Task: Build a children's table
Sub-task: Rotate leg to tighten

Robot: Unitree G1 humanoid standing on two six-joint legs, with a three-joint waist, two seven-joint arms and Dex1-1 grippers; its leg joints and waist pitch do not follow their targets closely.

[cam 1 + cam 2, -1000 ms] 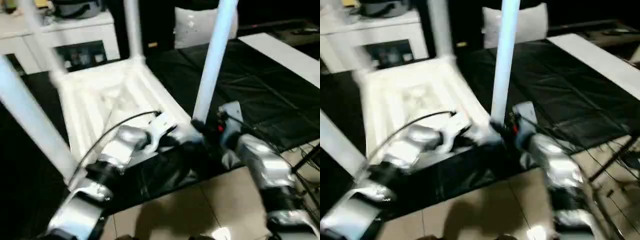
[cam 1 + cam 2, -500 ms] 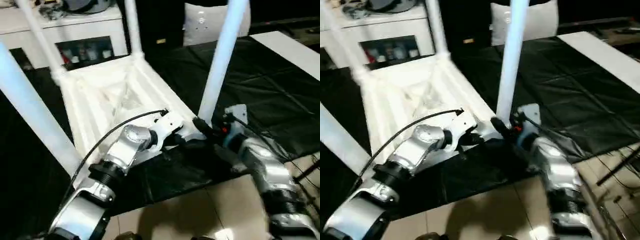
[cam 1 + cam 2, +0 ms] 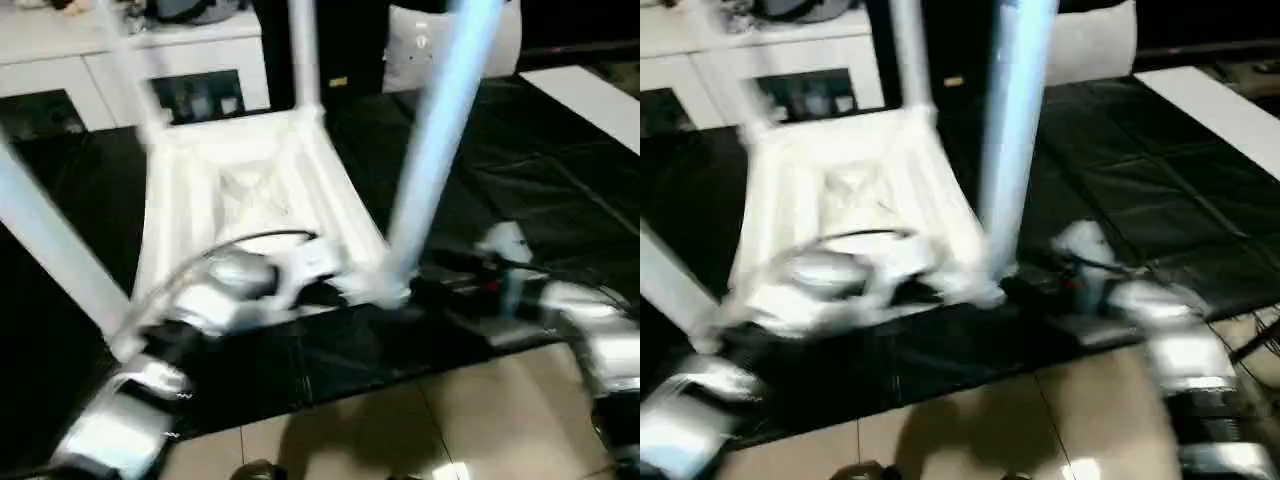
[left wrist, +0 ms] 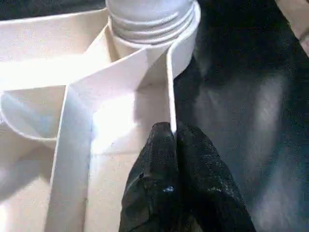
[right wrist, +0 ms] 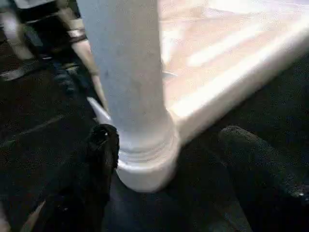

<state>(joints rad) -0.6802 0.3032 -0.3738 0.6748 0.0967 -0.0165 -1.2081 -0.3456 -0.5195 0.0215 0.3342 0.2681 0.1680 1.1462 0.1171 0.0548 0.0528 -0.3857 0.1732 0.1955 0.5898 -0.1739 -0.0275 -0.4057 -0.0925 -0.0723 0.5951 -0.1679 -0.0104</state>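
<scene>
The children's table (image 3: 250, 190) lies upside down on a black mat, its X-ribbed underside facing up and its legs standing up from the corner sockets. My left gripper (image 4: 174, 137) is shut on the thin rim wall of the top, just beside the near right corner socket (image 4: 149, 24). My right gripper (image 5: 174, 154) is open around the base of the near right leg (image 5: 128, 72). One finger (image 5: 104, 145) sits close against the socket and the other finger (image 5: 251, 159) stands well off it. From the head, both grippers meet at that corner (image 3: 385, 285).
A white cabinet (image 3: 180, 50) stands behind the table, with a white cushion (image 3: 420, 50) to its right. A white board (image 3: 590, 95) lies at the far right of the black mat (image 3: 520, 190). Tiled floor (image 3: 400, 430) begins at the mat's near edge.
My right gripper's fingers have spread apart from the leg base. My left gripper has kept its hold on the rim. The whole picture has shifted with the head.
</scene>
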